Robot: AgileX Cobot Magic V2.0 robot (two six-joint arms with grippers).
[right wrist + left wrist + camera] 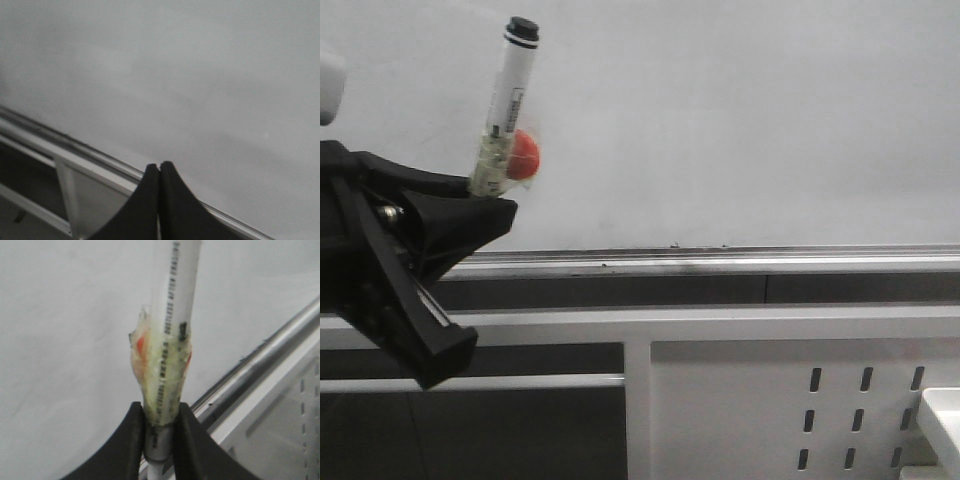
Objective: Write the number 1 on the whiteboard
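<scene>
The whiteboard (720, 120) fills the upper part of the front view, plain white with a grey rail (720, 262) along its bottom edge. I see no number 1 stroke on it in any view. My left gripper (485, 195) at the left is shut on a white marker pen (505, 100) wrapped in yellowish tape with a red lump; the pen points up, black cap on top, in front of the board. In the left wrist view the fingers (132, 440) clamp the pen (172, 315). My right gripper (160, 165) is shut and empty, before the board (200, 75); it is out of the front view.
A white perforated metal frame (770, 400) stands below the rail, with slots at the lower right. A white object's corner (945, 420) shows at the right edge. Small dark specks lie on the rail (675, 242).
</scene>
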